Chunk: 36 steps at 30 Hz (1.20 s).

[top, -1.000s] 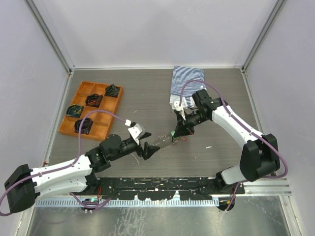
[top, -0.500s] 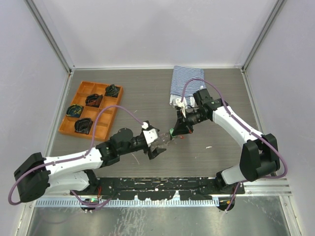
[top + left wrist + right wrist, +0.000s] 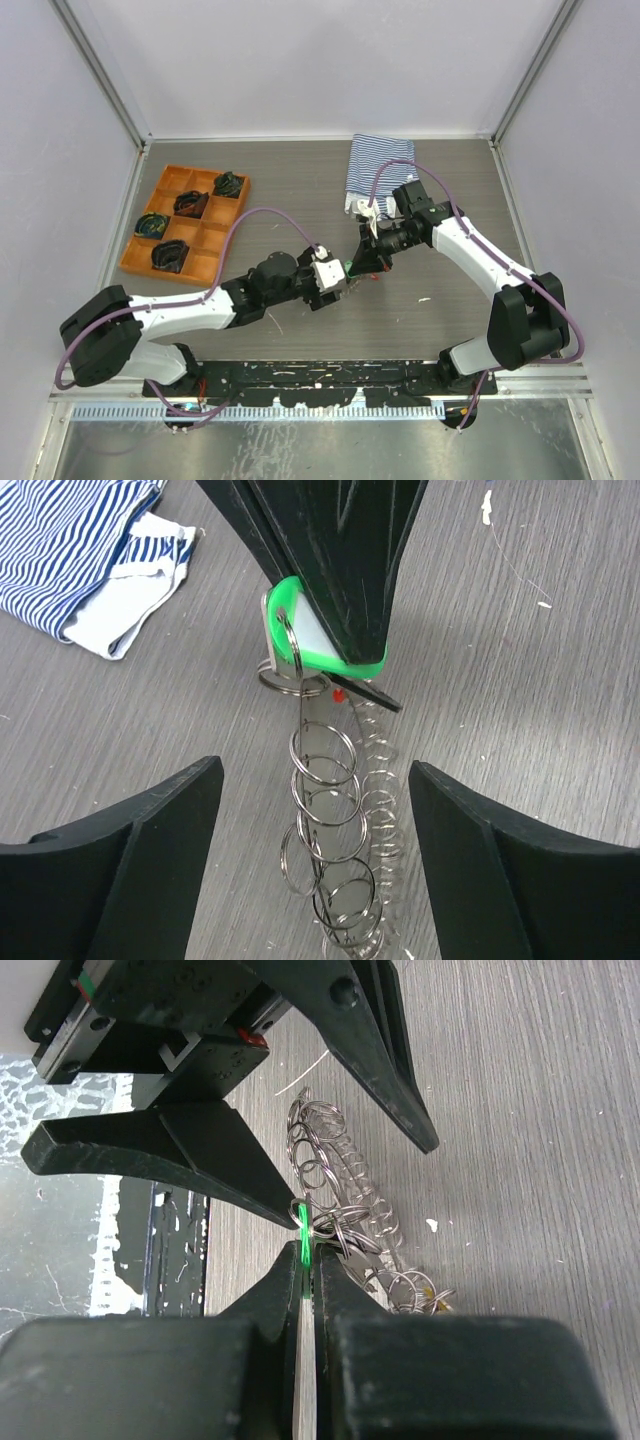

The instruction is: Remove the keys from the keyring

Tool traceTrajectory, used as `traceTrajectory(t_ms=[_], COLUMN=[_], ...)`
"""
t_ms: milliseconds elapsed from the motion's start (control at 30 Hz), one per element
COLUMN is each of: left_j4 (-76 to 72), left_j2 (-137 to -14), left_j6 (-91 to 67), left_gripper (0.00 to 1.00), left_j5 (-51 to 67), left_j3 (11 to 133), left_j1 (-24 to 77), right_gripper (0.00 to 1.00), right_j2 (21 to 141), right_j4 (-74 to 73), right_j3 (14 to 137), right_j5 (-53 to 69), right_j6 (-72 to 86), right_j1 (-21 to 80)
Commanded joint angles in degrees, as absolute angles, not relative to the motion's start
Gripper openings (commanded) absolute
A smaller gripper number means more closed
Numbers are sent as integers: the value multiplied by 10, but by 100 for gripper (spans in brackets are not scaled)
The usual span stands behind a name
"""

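My right gripper is shut on a green-headed key and holds it well above the table. In the right wrist view the green head is pinched between my pads. The keyring, a chain of linked metal rings, hangs from that key down to the table. A speck of a red key shows beside it. My left gripper is open, and its jaws stand on either side of the chain without touching it. The chain also shows in the right wrist view.
An orange compartment tray with dark bundles sits at the left. A striped blue-white cloth lies at the back behind my right arm and shows in the left wrist view. A black rail runs along the near edge.
My left arm has swung right and forward, bringing its open jaws around the hanging chain. My right gripper has stayed almost still with the green key.
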State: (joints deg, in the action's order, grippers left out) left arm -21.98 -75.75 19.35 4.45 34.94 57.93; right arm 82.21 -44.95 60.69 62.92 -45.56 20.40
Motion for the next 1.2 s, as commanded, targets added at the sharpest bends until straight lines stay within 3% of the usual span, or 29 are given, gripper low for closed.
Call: traceTrajectory(t_ms=[0, 100, 200, 433, 533, 1033, 1167], left_j4=[-241, -252, -257, -252, -251, -320, -348], left_j2=[-767, -769, -771, -784, -783, -767, -771], left_j6=[187, 175, 165, 151, 143, 72, 64], left_gripper=[74, 62, 55, 25, 2, 0, 0], left_j5=[39, 39, 39, 22, 17, 10, -13], left_j3=[378, 371, 366, 368, 368, 336, 320], left_j1=[576, 576, 576, 575, 573, 563, 562], right_gripper=[1, 1, 1, 1, 1, 3, 7], right_j2=[793, 792, 791, 791, 790, 790, 791], right_j4=[-429, -428, -428, -428, -429, -439, -431], right_j3=[611, 609, 608, 606, 602, 577, 570], right_j5=[662, 664, 666, 671, 673, 685, 681], right_j6=[-448, -447, -447, -450, -455, -507, -505], right_j1=[203, 203, 203, 203, 203, 212, 217])
